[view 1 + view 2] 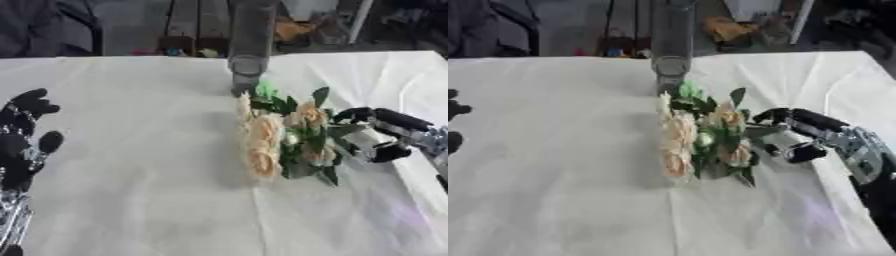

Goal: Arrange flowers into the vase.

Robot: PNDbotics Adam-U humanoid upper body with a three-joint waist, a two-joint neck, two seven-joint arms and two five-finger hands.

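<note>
A bunch of pale peach flowers (267, 137) with green leaves lies on the white tablecloth (131, 175), blooms pointing left. Just behind it stands a tall clear glass vase (249, 50), upright. My right hand (815, 135) comes in from the right and its fingers and thumb are spread open at the leafy stem end of the bunch. Over at the table's left edge my left hand (22, 145) hovers open, fingers up, well away from the flowers.
The tablecloth covers the whole table, with creases at the right. Beyond the far edge are dark furniture, chair legs and an orange object (293, 30). The vase stands close to the far edge.
</note>
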